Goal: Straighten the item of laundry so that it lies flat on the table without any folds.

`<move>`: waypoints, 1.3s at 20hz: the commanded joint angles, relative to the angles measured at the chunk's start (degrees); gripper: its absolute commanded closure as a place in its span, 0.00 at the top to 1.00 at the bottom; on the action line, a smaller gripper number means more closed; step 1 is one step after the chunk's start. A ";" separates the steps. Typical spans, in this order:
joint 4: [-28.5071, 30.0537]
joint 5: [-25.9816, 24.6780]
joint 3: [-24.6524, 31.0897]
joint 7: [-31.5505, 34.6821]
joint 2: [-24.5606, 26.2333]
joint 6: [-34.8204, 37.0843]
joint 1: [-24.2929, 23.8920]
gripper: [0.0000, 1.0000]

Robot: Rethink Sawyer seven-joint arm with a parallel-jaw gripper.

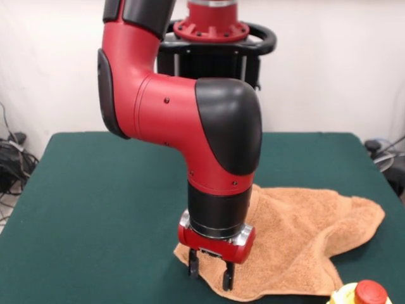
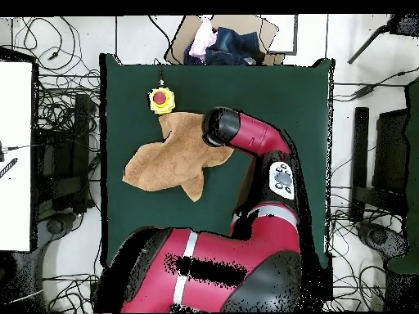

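Observation:
The item of laundry (image 1: 304,231) is an orange-tan towel lying rumpled on the green table (image 1: 95,202), with folded flaps and an uneven outline. In the overhead view the towel (image 2: 168,155) spreads left of the arm, one pointed corner toward the robot's base. My gripper (image 1: 210,271) points straight down over the towel's near left corner. Its two black fingers (image 1: 193,263) stand apart, open, tips at the cloth, with nothing visibly held between them. From overhead the arm's wrist (image 2: 217,127) hides the gripper.
A yellow button box with a red top (image 1: 364,294) sits by the towel at the table edge, also seen from overhead (image 2: 161,100). A box of clothes (image 2: 217,41) lies beyond that edge. Cables run around the table.

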 commanded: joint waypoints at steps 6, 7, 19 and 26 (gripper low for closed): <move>7.64 -4.15 7.04 2.48 1.62 -4.52 -0.76 1.00; 7.54 -4.28 7.10 2.37 1.72 -4.65 -0.84 1.00; 9.25 -5.46 9.16 1.48 -0.01 -3.46 -3.03 1.00; 9.88 -5.59 8.79 1.23 -2.62 -0.79 -3.26 1.00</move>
